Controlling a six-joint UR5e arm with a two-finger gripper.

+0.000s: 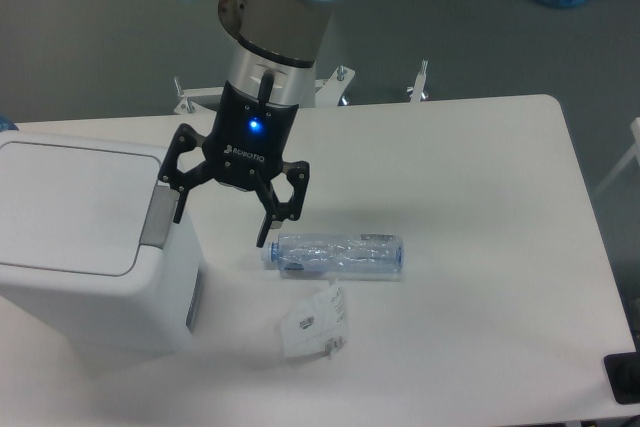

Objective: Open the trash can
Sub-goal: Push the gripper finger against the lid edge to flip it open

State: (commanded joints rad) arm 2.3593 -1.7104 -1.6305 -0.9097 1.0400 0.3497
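We see the trash can (85, 237) at the table's (480, 197) left edge, lid down, its grey push tab (155, 215) on the side facing the gripper (222, 230). The gripper hangs spread open and empty, one fingertip just beside that tab, the other well above the bottle (338, 255).

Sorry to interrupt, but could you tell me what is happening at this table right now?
A single robot arm is working on the white trash can at the left of the table. Its claw is open and hangs beside the can's grey push tab, one finger close to it; contact is unclear. The lid is down. A clear plastic bottle lies on its side nearby, with a small white packet in front of it, both untouched.
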